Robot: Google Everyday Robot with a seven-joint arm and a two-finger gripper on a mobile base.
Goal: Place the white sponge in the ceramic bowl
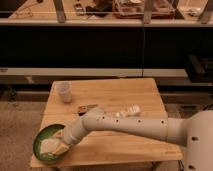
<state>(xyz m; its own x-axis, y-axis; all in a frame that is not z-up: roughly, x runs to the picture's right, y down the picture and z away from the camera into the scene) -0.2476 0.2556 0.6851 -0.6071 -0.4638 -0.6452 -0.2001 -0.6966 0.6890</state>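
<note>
The ceramic bowl point(42, 136) is a wide green dish at the front left corner of the wooden table. The white sponge point(48, 145), a cream block, lies inside it. My gripper point(59, 146) reaches down over the bowl's right side, right beside the sponge. My pale arm point(125, 126) stretches across the table from the right and hides part of the bowl's rim.
A small translucent cup point(64, 92) stands at the back left of the table point(115, 95). A dark brown block point(86, 107) lies just behind my arm. A small white-and-reddish object point(130, 110) sits mid-table. Dark shelving runs behind the table.
</note>
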